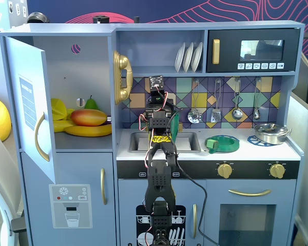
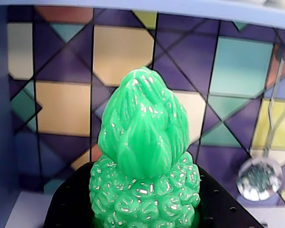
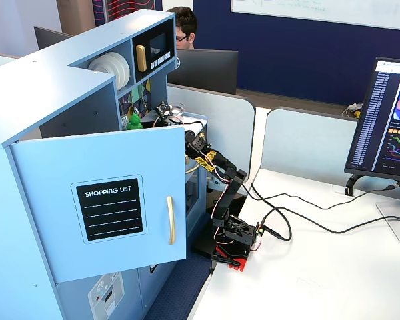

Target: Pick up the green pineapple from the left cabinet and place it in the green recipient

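Note:
The green pineapple (image 2: 145,142) fills the wrist view, upright, its bumpy base seated between the black jaws of my gripper (image 2: 145,211), which is shut on it. It faces the patterned backsplash above the sink. In a fixed view my gripper (image 1: 158,102) is raised over the sink (image 1: 187,141), and the arm hides the pineapple. In another fixed view the pineapple (image 3: 133,122) shows bright green at the arm's tip. A dark-green piece, probably the green recipient (image 1: 175,123), shows just right of the arm, mostly hidden. The left cabinet's door (image 1: 25,102) stands open.
In the left cabinet lie a mango (image 1: 88,117), bananas (image 1: 90,131) and a pear (image 1: 91,102). A flat green dish (image 1: 222,143) and a steel pan (image 1: 271,133) sit on the counter. Ladles (image 2: 259,178) hang on the backsplash. A gold phone (image 1: 122,77) hangs left of the arm.

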### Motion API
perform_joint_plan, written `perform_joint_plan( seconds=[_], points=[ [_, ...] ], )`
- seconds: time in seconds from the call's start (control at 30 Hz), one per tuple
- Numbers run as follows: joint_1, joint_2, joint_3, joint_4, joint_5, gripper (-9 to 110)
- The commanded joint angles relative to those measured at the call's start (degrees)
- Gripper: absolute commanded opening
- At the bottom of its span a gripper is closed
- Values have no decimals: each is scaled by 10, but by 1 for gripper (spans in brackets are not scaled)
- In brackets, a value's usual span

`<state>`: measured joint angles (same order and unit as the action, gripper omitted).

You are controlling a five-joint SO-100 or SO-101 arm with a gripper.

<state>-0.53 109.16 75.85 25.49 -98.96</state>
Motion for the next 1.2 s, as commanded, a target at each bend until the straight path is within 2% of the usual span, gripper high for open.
perform_joint_plan(
  seconds=[0.0,0.27,0.37,0.43,0.5,0.57,0.63,0.93,1.17],
  points=[
    [4,-39,-57,-47,0,0],
    [21,-116,-98,-75,4,4],
    [24,-123,-98,-100,50,13],
    [25,-124,-98,-112,93,31],
    [27,-121,-95,-83,27,46],
    [27,-114,-75,-84,-17,48],
    [24,-110,-69,-83,33,50],
    [20,-74,-34,-98,37,52],
    [23,121,111,-28,64,54]
  ],
)
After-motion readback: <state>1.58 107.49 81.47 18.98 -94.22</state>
